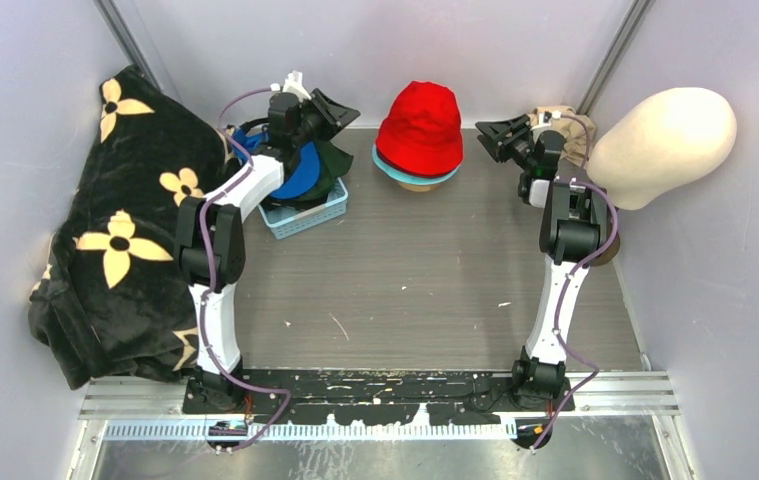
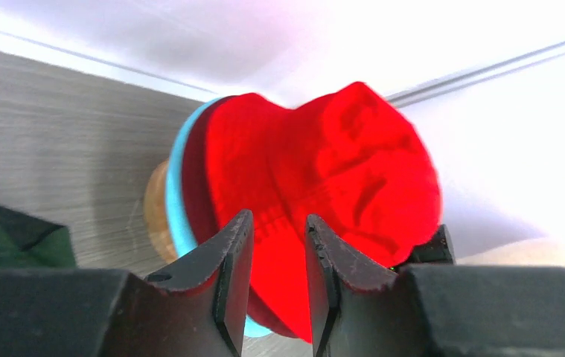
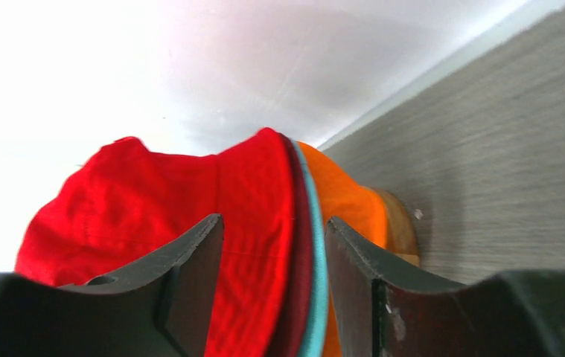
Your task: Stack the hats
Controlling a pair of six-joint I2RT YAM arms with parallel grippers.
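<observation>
Between the two grippers, from above, stands the stack: red hat [image 1: 418, 125] on top, teal hat [image 1: 395, 170] showing as a brim under it, orange hat [image 1: 417, 184] at the bottom. The left gripper [image 1: 347, 110] points at the stack from its left, jaws parted and empty, clear of the fabric. Behind those jaws a blue cap [image 1: 300, 172] and a green cap [image 1: 332, 165] lie in a basket [image 1: 307, 218]. The right gripper [image 1: 490, 135] faces in from the other side, also parted, holding nothing.

On to the left wrist: the left gripper [image 2: 279, 275] is part-open, with the red hat [image 2: 324, 171] straight ahead of the gap, not in it. The teal hat [image 2: 177, 193] edges it on the left, the green cap [image 2: 11, 238] is off to the far left.

Right wrist now: the right gripper [image 3: 272, 290] stands wider and empty. Ahead of the gap lie the red hat [image 3: 152, 201], the teal hat [image 3: 316, 260] and the orange hat [image 3: 346, 201], the orange one nearest the table [image 3: 502, 149].
</observation>
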